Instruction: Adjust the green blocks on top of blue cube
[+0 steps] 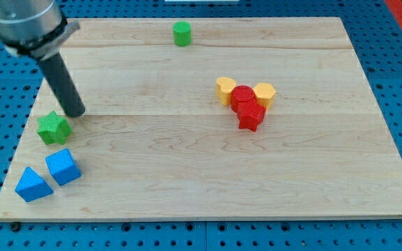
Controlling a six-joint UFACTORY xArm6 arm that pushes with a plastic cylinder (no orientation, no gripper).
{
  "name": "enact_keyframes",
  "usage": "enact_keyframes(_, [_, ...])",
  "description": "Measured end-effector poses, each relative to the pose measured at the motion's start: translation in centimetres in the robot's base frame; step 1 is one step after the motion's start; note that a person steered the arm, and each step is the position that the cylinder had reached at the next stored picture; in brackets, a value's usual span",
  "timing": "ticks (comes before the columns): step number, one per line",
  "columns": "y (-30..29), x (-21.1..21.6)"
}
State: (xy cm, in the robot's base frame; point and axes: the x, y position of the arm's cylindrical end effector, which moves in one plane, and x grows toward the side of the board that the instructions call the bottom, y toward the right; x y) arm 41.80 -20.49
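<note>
A green star-shaped block (53, 128) lies near the board's left edge. My tip (76, 113) rests just to its upper right, close to touching it. A blue cube (63, 166) sits below the star, toward the view's bottom left, with a blue triangular block (33, 185) beside it on its lower left. A green cylinder (181, 33) stands far off near the view's top edge, about mid-board.
A cluster sits right of centre: a yellow block (225, 90), a yellow hexagonal block (264, 93), a red cylinder (242, 97) and a red block (251, 116). The wooden board (201, 181) lies on a blue pegboard. The arm's grey body fills the top left.
</note>
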Motion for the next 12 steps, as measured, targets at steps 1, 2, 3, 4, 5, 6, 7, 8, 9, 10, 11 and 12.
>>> enact_keyframes(1, [6.3, -6.1])
enact_keyframes(2, [16.6, -10.1])
enact_keyframes(3, [22.9, -16.6])
enact_keyframes(4, [24.7, -21.9])
enact_keyframes(5, [15.8, -20.7])
enact_keyframes(6, [15.1, -14.0])
enact_keyframes(7, [12.4, -10.3])
enact_keyframes(8, [13.8, -7.4])
enact_keyframes(9, [12.8, -5.0])
enact_keyframes(10, [6.5, -0.4])
enact_keyframes(11, [7.2, -1.9])
enact_keyframes(12, [7.1, -3.4])
